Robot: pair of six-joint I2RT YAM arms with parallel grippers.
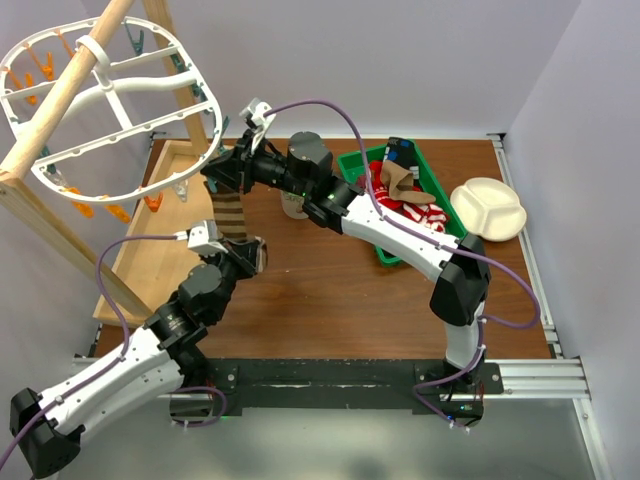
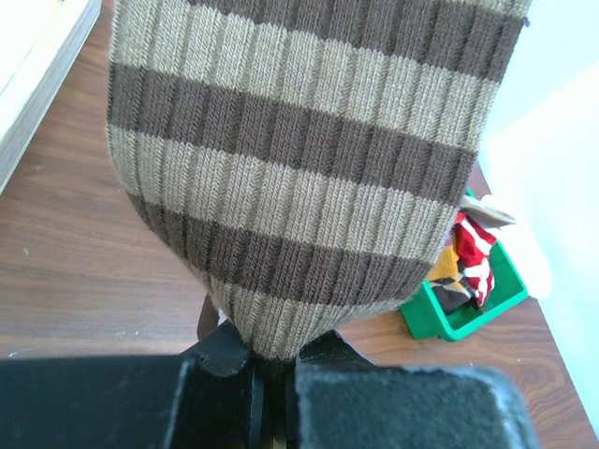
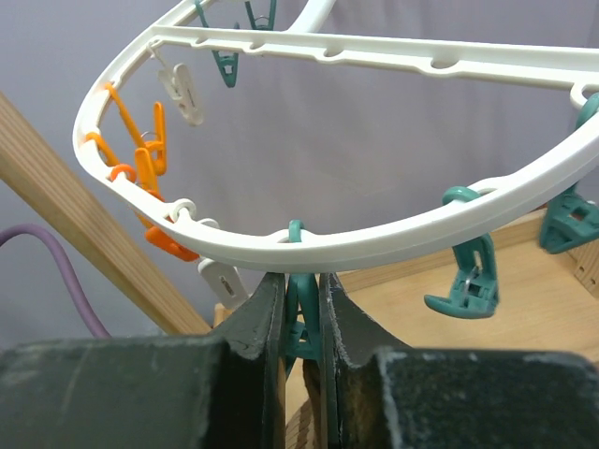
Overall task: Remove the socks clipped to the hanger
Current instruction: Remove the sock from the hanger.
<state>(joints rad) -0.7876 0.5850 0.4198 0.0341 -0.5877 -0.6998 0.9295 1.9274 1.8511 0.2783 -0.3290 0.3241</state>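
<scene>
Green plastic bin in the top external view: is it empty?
No, the green plastic bin holds several socks, including a red-and-white striped sock.

Two arms, same build.
- Left arm (image 1: pixel 120 370), lower left of top view: white shell links, black rounded joint housings, black cap at frame corner.
- Right arm (image 1: pixel 400 235), centre right: white links, black elbow block, dark grey cylindrical motor near wrist.
- Small dark screw holes dotted white shells.
- Purple cable (image 1: pixel 335 108) ran along right arm.
- Second purple cable (image 1: pixel 112 262) ran along left arm.
- Left tool (image 2: pixel 273 363) and right tool (image 3: pixel 301 292) had matte black fingers with scuffed pale edges.
- Black base plate (image 1: pixel 330 378) sat at bottom centre.
</scene>
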